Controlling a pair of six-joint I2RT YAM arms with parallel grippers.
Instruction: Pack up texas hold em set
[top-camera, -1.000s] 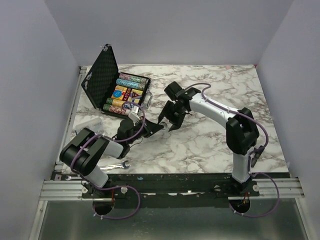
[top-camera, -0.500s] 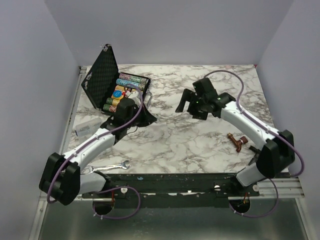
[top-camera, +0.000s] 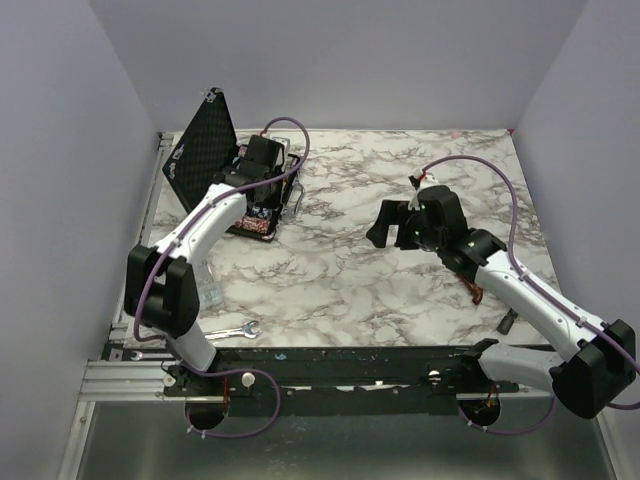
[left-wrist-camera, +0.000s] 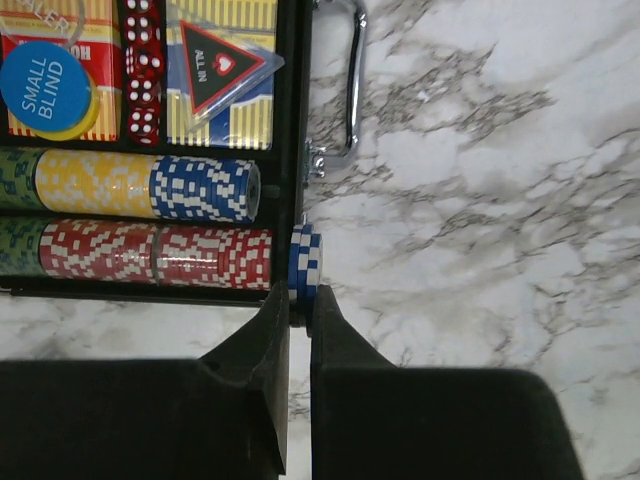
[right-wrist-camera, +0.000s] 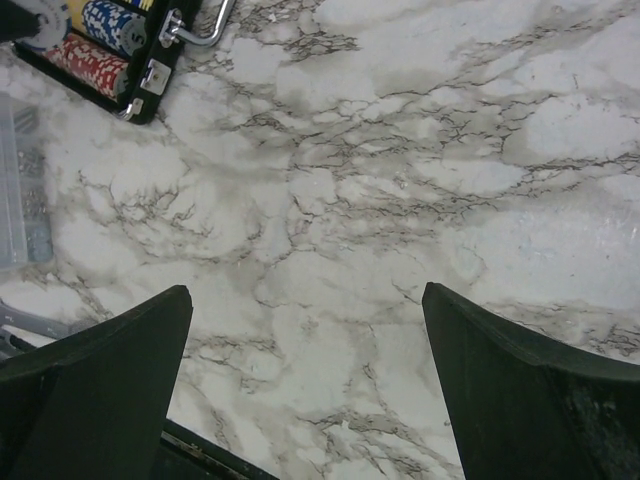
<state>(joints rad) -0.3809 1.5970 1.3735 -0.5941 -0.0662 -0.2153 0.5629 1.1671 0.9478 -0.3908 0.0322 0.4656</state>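
Observation:
The black hinged case (top-camera: 200, 150) stands open at the table's back left. In the left wrist view its tray (left-wrist-camera: 290, 120) holds rows of yellow, blue (left-wrist-camera: 205, 188), red (left-wrist-camera: 150, 253) and green chips. Above them lie a yellow-blue card box (left-wrist-camera: 235, 125) under a red-edged black "ALL IN" triangle (left-wrist-camera: 215, 72), red dice and a blue "SMALL BLIND" disc (left-wrist-camera: 45, 82). My left gripper (left-wrist-camera: 300, 295) (top-camera: 262, 165) is shut on a thin stack of blue-and-white chips (left-wrist-camera: 305, 262) at the case's rim by the metal handle (left-wrist-camera: 352, 90). My right gripper (right-wrist-camera: 305, 292) (top-camera: 395, 225) hangs wide open over bare marble mid-table.
A silver wrench (top-camera: 232, 331) lies near the front left edge. A clear plastic box (right-wrist-camera: 20, 190) sits in front of the case. A brown tap-shaped piece (top-camera: 477, 292) shows partly under the right arm. The enclosure walls stand close behind the case.
The grippers were together mid-table a second ago. My left arm has swung back to the case with the chips. My right gripper opened wide and drew back to the right.

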